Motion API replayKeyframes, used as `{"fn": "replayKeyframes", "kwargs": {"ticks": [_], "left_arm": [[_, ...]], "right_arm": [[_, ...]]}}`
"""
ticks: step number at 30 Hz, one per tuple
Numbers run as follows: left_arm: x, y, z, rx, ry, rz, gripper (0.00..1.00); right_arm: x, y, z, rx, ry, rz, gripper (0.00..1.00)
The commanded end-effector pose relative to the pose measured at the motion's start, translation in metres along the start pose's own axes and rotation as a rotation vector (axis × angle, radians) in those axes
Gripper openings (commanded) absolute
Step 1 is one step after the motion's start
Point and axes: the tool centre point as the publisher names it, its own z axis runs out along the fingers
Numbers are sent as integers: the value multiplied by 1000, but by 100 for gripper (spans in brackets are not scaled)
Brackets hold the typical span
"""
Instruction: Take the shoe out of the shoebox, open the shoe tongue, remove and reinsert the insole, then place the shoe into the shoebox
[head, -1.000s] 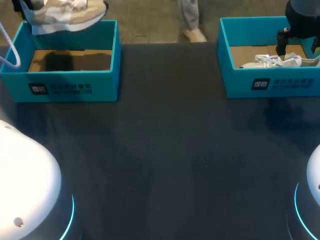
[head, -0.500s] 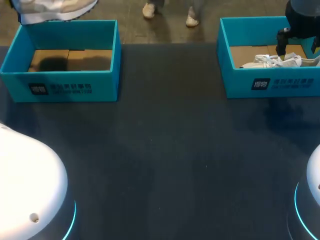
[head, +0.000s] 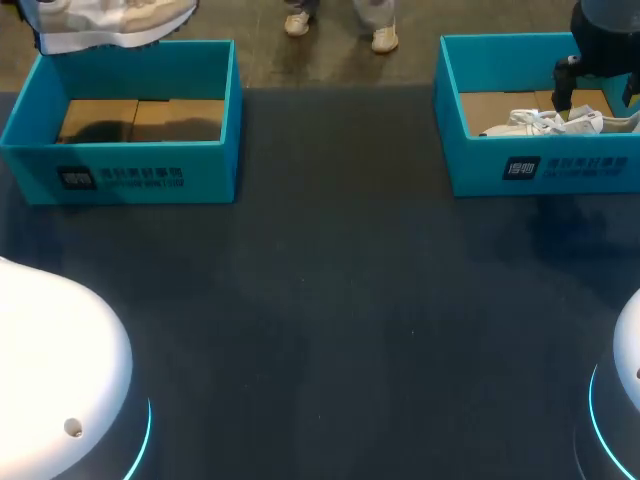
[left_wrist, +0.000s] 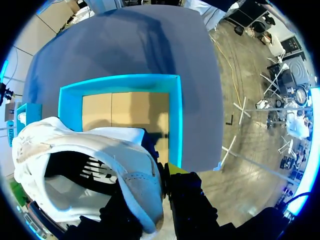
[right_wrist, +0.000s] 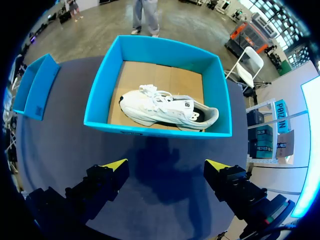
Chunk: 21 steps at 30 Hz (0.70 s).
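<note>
Head view: shoe (head: 110, 22) is held above the far wall of left box (head: 130, 178). Second shoe (head: 545, 122) is seen lying in right box (head: 540, 170).
Left wrist view: left gripper (left_wrist: 159, 195) is clamped on the shoe's collar, with left box beneath.
Right wrist view: right gripper (right_wrist: 167, 167) is spread. Second shoe is seen ahead, its long axis across the fingers.

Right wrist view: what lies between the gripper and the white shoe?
In the right wrist view, bare dark table, then the shoebox's near wall, separate the right gripper from the white shoe.
</note>
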Motion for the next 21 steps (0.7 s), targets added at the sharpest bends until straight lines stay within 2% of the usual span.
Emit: {"fn": "replayKeyframes", "kwargs": {"ticks": [1,3,7,14,21], "left_arm": [[0,-5,0,-53,0,0,0],[0,-5,0,-53,0,0,0],[-8,-27,1,-55,4,9,0],[-18,-65,-12,-73,-6,-16,0],[-34,-96,-22,-46,9,-22,0]], "right_arm": [[0,-1,0,-2,-1,1,100],[0,-1,0,-2,-1,1,100],[0,-1,0,-2,-1,1,100],[0,-1,0,-2,-1,1,100],[0,-1,0,-2,-1,1,100]]}}
